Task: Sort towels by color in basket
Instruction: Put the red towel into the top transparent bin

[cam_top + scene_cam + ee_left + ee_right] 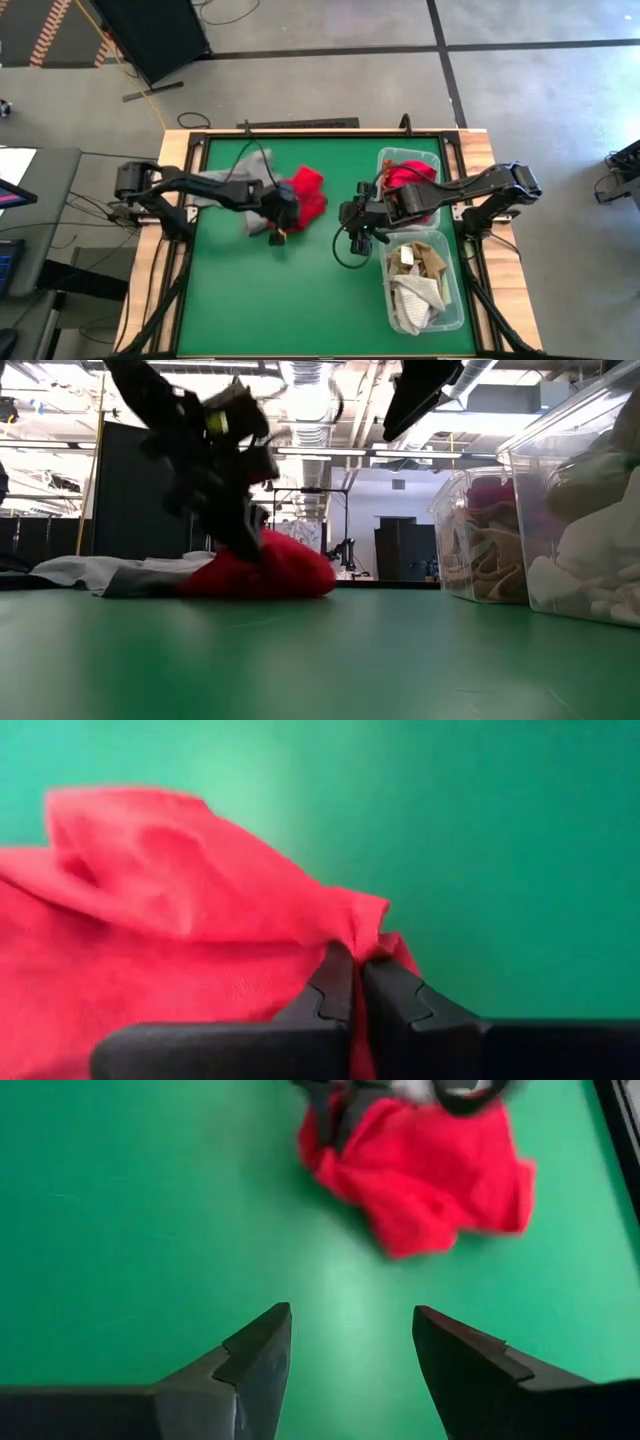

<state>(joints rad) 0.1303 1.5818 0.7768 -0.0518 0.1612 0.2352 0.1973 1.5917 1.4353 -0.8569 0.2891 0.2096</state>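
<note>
**Left gripper pinches the red towel on the green mat**

The left gripper (281, 226) is down on the green table mat (270, 300), its two dark fingers (335, 985) clenched together on a fold at the edge of a soft red cloth towel (308, 192). In the left wrist view the red fabric bunches up right at the fingertips and spreads away across the mat. In the low view the red towel (262, 573) lies in a low mound on the table under the left arm, and a flat grey cloth towel (110, 573) lies touching it, on the side away from the bins. From above, the grey towel (212, 188) lies partly under the left arm.

The right gripper (358, 240) hangs above the mat, between the red towel and the bins, with its fingers (255, 1355) spread apart and nothing between them; the right wrist view looks down past them at bare mat and the red towel (425, 1170) beyond.

Along the right edge of the mat stand two clear plastic bins. The far bin (383, 160) holds red cloth, and the near bin (452, 318) holds tan-brown and pale checked towels (412, 290).
</note>
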